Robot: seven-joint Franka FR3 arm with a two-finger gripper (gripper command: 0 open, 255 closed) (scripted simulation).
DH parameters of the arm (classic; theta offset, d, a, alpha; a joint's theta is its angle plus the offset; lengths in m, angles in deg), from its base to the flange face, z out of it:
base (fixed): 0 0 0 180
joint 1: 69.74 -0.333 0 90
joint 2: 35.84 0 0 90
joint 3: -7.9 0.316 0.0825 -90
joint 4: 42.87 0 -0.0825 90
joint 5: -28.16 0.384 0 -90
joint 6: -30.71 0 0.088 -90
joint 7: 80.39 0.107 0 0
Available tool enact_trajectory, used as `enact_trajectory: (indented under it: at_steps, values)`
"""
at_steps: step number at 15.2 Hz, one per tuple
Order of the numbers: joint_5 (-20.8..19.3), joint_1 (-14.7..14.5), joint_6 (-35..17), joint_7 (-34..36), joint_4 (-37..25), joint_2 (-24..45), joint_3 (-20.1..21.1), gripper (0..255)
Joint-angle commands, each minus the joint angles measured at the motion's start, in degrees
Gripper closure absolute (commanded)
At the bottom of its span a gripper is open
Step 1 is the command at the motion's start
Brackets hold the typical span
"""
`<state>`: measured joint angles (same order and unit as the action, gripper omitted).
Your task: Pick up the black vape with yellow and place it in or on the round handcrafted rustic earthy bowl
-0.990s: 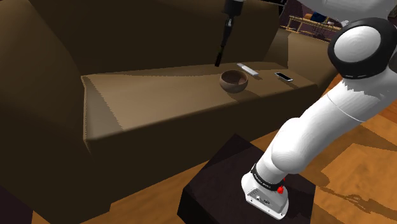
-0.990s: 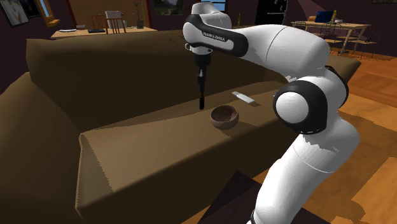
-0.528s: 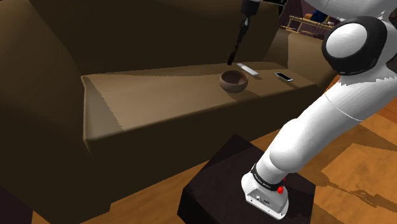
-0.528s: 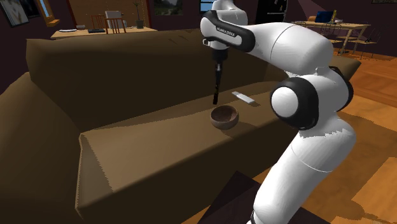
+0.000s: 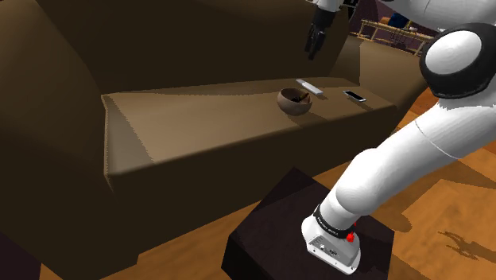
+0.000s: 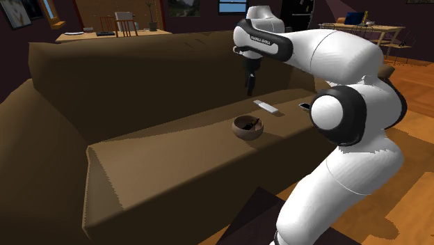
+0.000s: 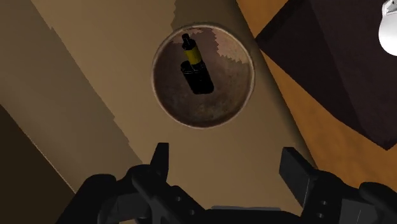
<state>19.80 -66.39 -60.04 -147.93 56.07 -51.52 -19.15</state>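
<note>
The black vape with a yellow band [image 7: 195, 66] lies inside the round brown bowl [image 7: 235, 95], free of my fingers. That bowl [image 5: 289, 104] stands on the brown sofa seat [image 5: 199, 119], and the vape [image 6: 254, 125] leans against its inner wall. My gripper [image 7: 226, 167] hangs well above the bowl, open, with nothing between its fingers. From the shoulder view the gripper [image 5: 315, 41] is up in front of the sofa back, above and to the right of the bowl. The second exterior view has the gripper [image 6: 250, 85] above the bowl [image 6: 242, 129].
A flat white stick-like thing [image 5: 311, 87] and a small dark phone-like thing [image 5: 354, 96] lie on the seat beyond the bowl. The sofa back [image 5: 175, 40] rises behind. A dark box, my stand [image 5: 278, 239], sits on the wood floor [image 5: 445, 239].
The gripper carried the vape rightward over the bowl, opened and let it go. The vape now lies in the bowl, and the gripper has risen, empty.
</note>
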Motion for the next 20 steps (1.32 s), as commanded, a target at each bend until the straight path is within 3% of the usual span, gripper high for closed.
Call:
enact_trajectory:
  at_steps: [1,6,10,11,20]
  values:
    - [-1.6,0.0,-7.7,-5.0,8.9,-4.9,-0.5,0]
    - [-4.1,-0.8,-25.1,-20.6,25.8,-13.5,-5.8,0]
    - [-4.2,-3.8,-38.0,-35.8,34.5,-16.2,-14.0,0]
    - [-4.1,-4.6,-39.9,-38.5,35.5,-16.4,-15.7,0]
    - [-2.6,-7.3,-46.2,-39.7,37.5,-12.2,-19.0,0]
